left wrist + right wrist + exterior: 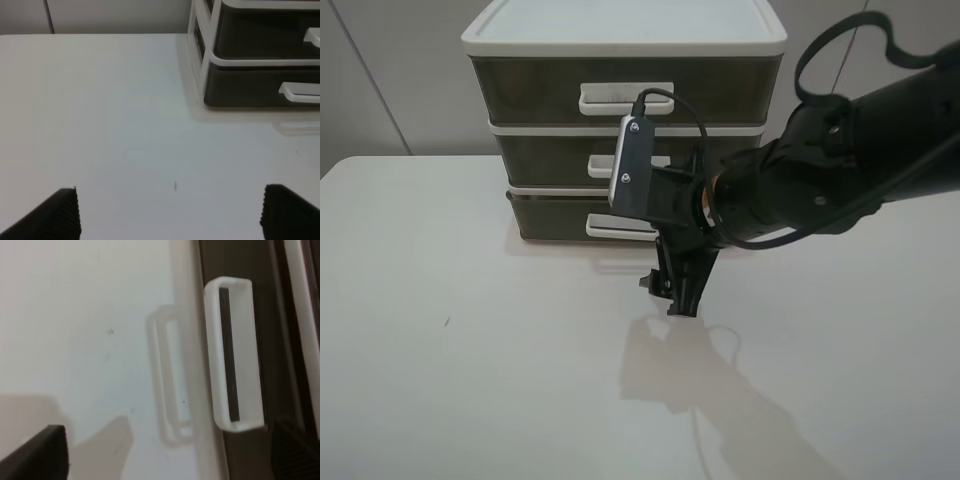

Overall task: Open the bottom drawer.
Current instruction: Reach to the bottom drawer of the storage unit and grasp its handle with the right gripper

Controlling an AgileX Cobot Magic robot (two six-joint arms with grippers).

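The bottom drawer sits lowest in the three-drawer unit at the back of the white table; its front is flush with the drawers above, so it is judged not yet opened; its white loop handle projects forward, with a pale reflection on the tabletop beneath. The right gripper reaches in from the right across the drawer front, fingers pointing down close to the table just before the handle; in the right wrist view the jaws stand wide apart and empty, the handle lying nearer one finger than the other; the pose is judged an approach to hook or pinch the loop; no contact is shown. The left gripper hangs over bare table, well apart from the unit, jaws spread and empty, evidently parked clear of the working arm.
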